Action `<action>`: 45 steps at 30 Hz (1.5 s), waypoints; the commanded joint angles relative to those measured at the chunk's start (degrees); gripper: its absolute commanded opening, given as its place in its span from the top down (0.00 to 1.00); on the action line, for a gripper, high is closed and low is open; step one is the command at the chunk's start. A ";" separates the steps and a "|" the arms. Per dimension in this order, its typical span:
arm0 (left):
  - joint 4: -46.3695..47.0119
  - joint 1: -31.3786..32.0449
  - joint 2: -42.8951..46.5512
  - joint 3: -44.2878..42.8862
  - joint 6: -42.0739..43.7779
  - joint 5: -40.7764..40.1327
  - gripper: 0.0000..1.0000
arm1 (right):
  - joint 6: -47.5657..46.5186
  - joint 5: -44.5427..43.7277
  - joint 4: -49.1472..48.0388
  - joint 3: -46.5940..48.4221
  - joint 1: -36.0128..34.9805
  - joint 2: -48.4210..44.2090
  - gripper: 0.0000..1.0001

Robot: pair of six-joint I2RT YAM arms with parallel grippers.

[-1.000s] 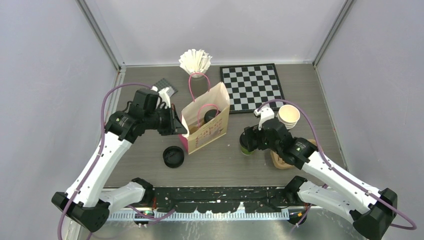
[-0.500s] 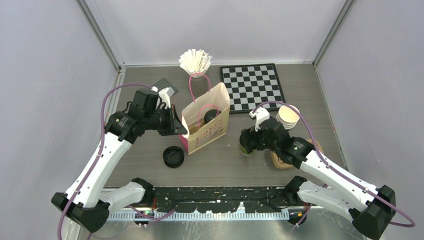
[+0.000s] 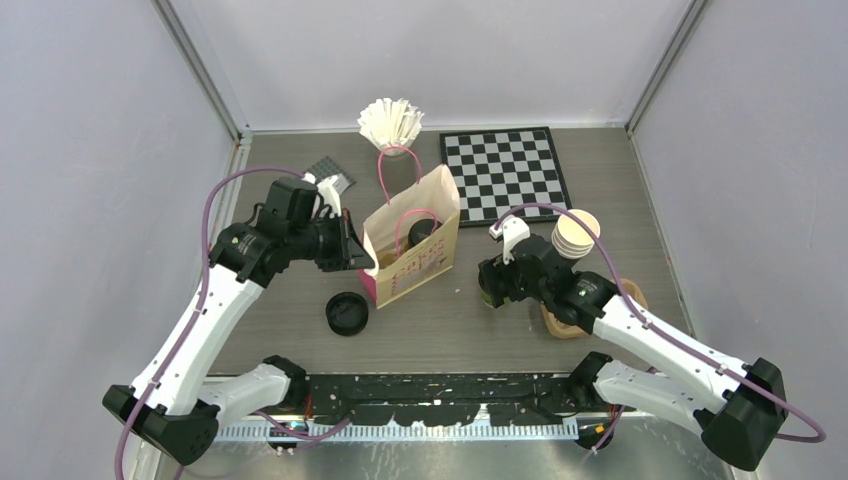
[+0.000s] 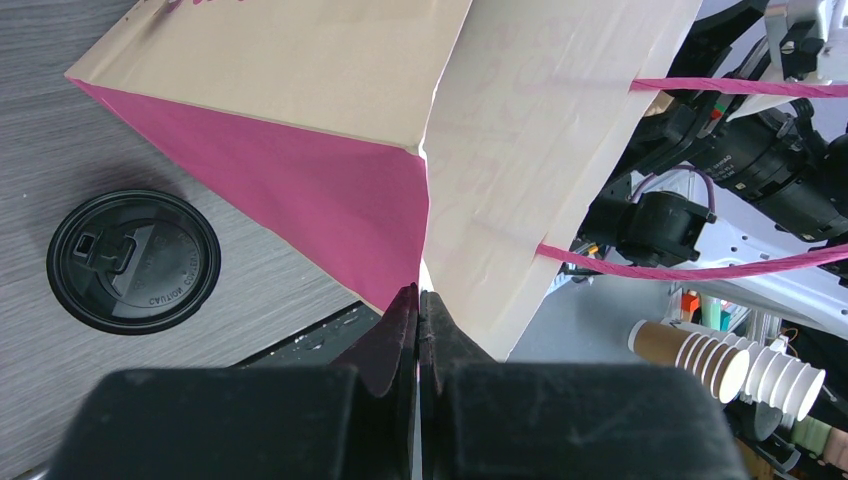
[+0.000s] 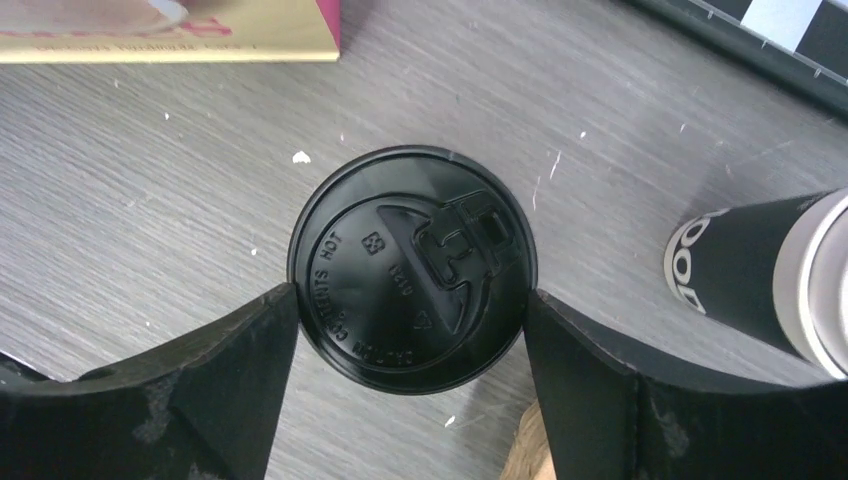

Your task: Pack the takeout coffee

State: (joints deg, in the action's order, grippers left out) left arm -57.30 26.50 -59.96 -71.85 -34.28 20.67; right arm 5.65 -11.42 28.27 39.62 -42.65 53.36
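Over the last second the right arm's wrist has swung slightly left, toward the paper bag (image 3: 415,250), while the takeout coffee (image 5: 410,268) under it has barely moved. It stands on the table between the bag and the pulp cup carrier (image 3: 565,322), well short of the bag mouth. This reads as a grasp being settled before transfer. The lift has probably not begun, though the views do not show whether the cup base has cleared the table. The right gripper (image 5: 410,300) points down at a slant over the black lid, with one finger against each side of the rim – clamped on the cup, as far as the wrist view shows. The left arm has not moved: it reaches in from the left, and the left gripper (image 4: 418,305) is pressed together on the bag's near corner edge, holding the mouth open. A second lidded cup (image 3: 421,231) already sits inside the bag, so packing is judged partly done. A loose lid (image 3: 347,313) lies on the table in front of the bag – clear of the transfer path.
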 commanded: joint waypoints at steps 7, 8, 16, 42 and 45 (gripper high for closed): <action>-0.18 -0.22 0.18 -0.12 0.52 0.20 1.00 | -1.52 -0.97 -0.72 1.18 -0.36 -0.81 0.05; -0.18 -0.22 0.20 -0.13 0.51 0.11 1.00 | -1.74 -1.11 -0.82 1.17 -0.33 -0.78 0.05; -0.25 -0.22 0.10 -0.21 0.52 0.12 1.00 | -2.95 -1.38 -2.52 2.21 -0.37 1.04 0.06; -0.84 -0.22 0.37 -0.12 0.61 -0.39 1.00 | -3.81 -2.74 -4.16 4.54 -0.38 3.79 0.05; -0.99 -0.22 0.45 -0.13 0.55 -0.49 1.00 | -3.89 -2.53 -4.57 3.90 -0.33 3.94 0.07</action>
State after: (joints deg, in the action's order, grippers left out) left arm -57.45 26.50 -59.99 -71.85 -34.26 20.62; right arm 2.63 -13.21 26.55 42.54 -42.70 57.04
